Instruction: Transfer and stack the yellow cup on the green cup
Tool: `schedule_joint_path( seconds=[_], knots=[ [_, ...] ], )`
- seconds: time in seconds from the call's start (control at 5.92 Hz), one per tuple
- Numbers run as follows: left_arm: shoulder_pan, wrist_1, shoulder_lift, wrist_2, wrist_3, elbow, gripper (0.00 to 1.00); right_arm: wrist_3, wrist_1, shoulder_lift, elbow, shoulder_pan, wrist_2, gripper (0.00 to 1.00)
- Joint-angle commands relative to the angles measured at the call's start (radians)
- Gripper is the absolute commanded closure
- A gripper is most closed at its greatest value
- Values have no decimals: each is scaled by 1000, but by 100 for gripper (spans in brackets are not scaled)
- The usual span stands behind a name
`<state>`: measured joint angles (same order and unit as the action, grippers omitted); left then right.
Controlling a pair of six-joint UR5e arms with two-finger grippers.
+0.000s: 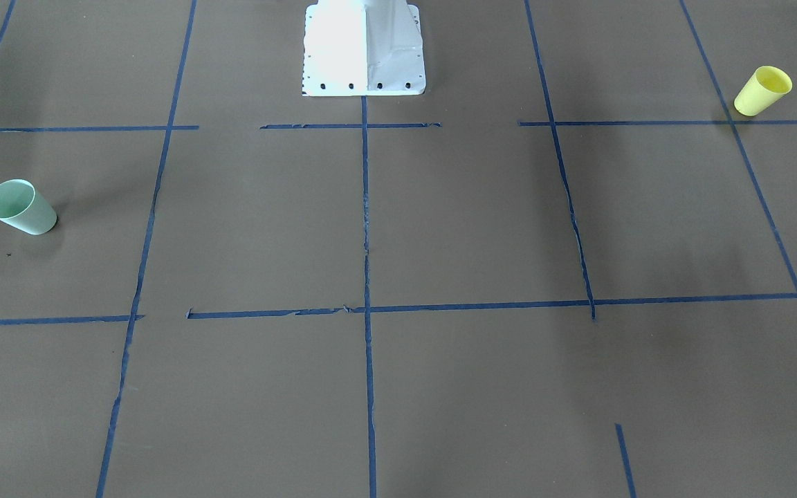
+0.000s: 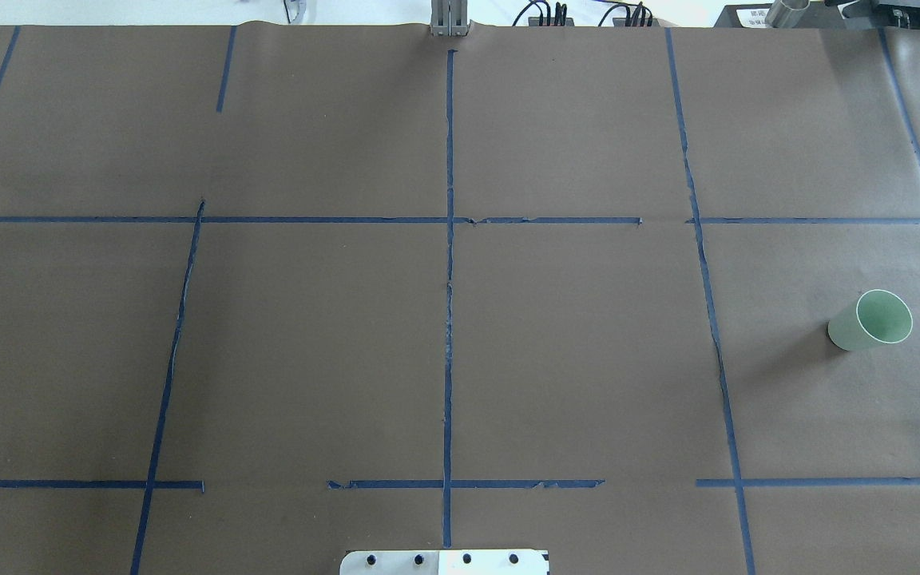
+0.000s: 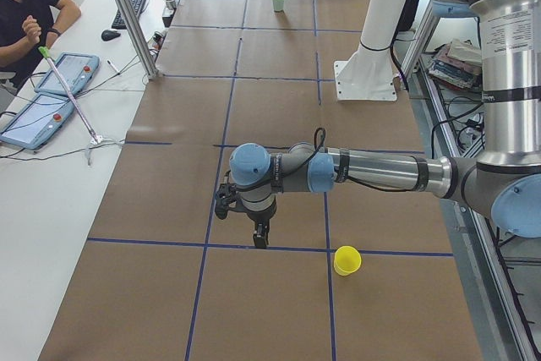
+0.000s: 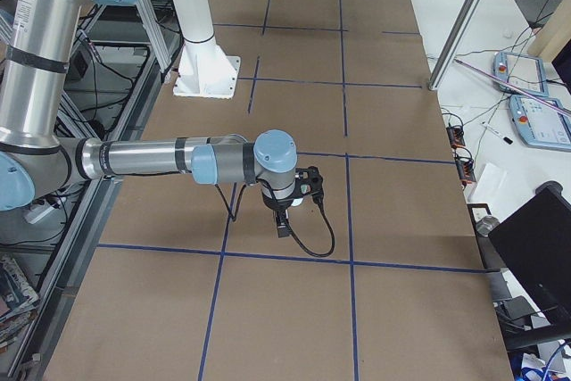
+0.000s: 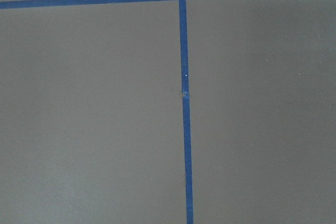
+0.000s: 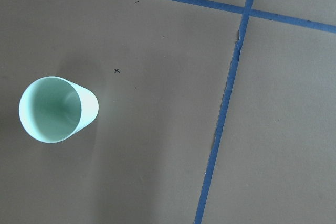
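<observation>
Brown table [image 1: 468, 228] with two arms stretched level above it and two upright cups set well apart.
The left arm [image 3: 380, 171] and right arm [image 4: 152, 158] each reach out over the taped grid. In the front-facing view the yellow cup [image 1: 762, 90] stands at 2 o'clock and the green cup [image 1: 21, 207] at 9 o'clock, each alone on the paper. The left gripper [image 3: 260, 241] and right gripper [image 4: 282, 229] point straight down. How wide either claw stands, I cannot tell.

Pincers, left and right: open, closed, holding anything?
Left pincer: cannot be told; only a side view shows it.
Right pincer: cannot be told, same reason.
</observation>
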<state>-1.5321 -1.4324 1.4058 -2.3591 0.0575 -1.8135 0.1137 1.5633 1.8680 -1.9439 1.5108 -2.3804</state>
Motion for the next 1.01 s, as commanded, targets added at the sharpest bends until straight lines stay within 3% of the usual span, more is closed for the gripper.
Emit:
schedule_joint_path(
  seconds=[0.0, 0.84],
  knots=[
    [0, -37, -17, 10, 52, 2, 0, -2, -3, 2, 0, -1, -3, 0],
    [0, -30, -31, 12, 48, -35, 0, -2, -5, 8, -6, -1, -16, 0]
  ],
)
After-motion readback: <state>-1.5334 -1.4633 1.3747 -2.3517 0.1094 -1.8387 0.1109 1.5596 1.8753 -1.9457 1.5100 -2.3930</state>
